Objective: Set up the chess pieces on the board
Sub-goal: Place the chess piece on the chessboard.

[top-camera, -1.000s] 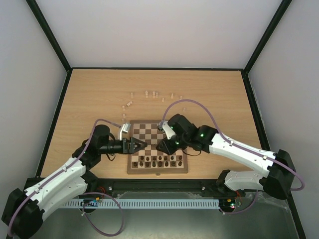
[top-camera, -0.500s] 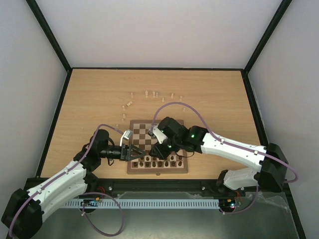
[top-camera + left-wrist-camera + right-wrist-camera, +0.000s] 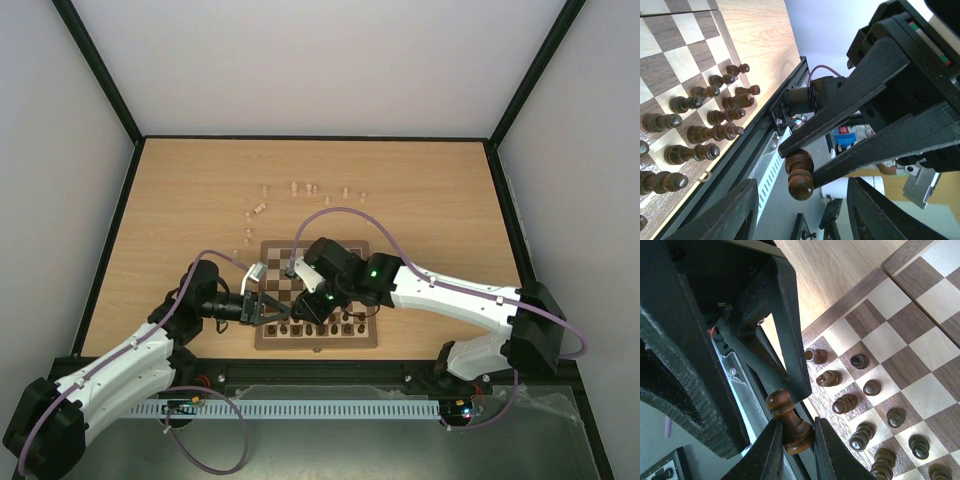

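Note:
My right gripper [image 3: 799, 442] is shut on the base of a dark brown pawn [image 3: 789, 419], held off the near left corner of the board [image 3: 322, 262]. The pawn's round head [image 3: 800, 186] points at my left gripper [image 3: 802, 202], and it lies between that gripper's fingers [image 3: 790, 340], which stand apart on either side of it. In the top view the two grippers meet tip to tip, left gripper [image 3: 273, 310] against right gripper [image 3: 303, 306]. Dark chess pieces [image 3: 330, 325] fill the board's near rows. Pale pieces [image 3: 303, 189] lie scattered on the table beyond the board.
The black rail [image 3: 320, 375] along the table's near edge runs just below the grippers. Black frame posts [image 3: 100, 70] and white walls enclose the light wood table [image 3: 440, 200].
My right arm has swung left and nearer, carrying the pawn from over the board to its near left corner. My left gripper is still open around the pawn's head.

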Controlling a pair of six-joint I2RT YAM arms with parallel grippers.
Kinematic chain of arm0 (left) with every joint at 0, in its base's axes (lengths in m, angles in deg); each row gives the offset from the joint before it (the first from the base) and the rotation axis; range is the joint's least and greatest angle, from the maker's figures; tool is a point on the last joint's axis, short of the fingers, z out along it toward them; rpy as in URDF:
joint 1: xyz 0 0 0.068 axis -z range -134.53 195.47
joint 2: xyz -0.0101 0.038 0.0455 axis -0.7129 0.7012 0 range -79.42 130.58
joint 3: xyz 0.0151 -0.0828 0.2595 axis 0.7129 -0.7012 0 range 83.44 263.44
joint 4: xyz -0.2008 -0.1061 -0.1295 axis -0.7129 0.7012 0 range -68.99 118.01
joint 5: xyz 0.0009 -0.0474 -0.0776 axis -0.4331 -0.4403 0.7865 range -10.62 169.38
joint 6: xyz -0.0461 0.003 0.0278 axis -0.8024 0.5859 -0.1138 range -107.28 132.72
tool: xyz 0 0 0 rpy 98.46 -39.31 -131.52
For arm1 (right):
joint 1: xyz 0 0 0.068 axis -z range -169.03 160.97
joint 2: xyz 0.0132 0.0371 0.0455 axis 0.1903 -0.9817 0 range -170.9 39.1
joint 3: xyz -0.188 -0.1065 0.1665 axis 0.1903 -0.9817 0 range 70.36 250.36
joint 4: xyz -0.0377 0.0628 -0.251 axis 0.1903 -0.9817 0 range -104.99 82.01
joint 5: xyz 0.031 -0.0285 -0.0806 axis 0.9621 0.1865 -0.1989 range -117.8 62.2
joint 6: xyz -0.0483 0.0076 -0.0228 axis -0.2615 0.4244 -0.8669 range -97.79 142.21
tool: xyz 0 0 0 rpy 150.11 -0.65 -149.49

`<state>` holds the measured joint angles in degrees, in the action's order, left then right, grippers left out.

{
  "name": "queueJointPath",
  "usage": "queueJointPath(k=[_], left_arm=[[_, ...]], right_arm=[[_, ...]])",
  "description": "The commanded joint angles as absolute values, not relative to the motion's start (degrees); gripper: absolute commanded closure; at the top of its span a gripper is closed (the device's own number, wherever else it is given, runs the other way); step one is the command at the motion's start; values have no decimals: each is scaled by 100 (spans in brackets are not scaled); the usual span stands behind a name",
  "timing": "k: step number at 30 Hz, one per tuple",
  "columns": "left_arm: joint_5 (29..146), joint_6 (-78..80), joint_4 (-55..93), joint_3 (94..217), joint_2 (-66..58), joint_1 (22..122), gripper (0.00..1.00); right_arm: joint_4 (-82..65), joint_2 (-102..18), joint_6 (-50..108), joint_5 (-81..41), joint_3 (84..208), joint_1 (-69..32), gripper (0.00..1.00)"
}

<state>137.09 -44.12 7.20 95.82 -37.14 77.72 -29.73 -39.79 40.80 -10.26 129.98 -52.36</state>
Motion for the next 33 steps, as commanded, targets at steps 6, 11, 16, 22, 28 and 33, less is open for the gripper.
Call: queueJointPath(k=[6, 11, 16, 22, 28, 33], left_arm=[[13920, -4274, 711, 9509, -3544, 7753, 57], [13938, -4264, 687, 9513, -3483, 7671, 63], [13988, -4235, 675, 9513, -3423, 7569, 67], [14030, -4140, 703, 9487, -3306, 7474, 73], [14062, -4090, 703, 9477, -3217, 7383, 75], [14081, -4066, 718, 9501, -3177, 7319, 69]], right_arm=[[-3169, -4144, 3949, -983, 13234, -5301, 89], [-3178, -4158, 3935, -987, 13194, -5340, 89], [-3179, -4155, 3931, -991, 13157, -5370, 89], [-3147, -4177, 3911, -981, 13104, -5376, 89], [-3108, -4214, 3891, -942, 13059, -5386, 89], [-3097, -4258, 3874, -923, 13049, -5398, 89]])
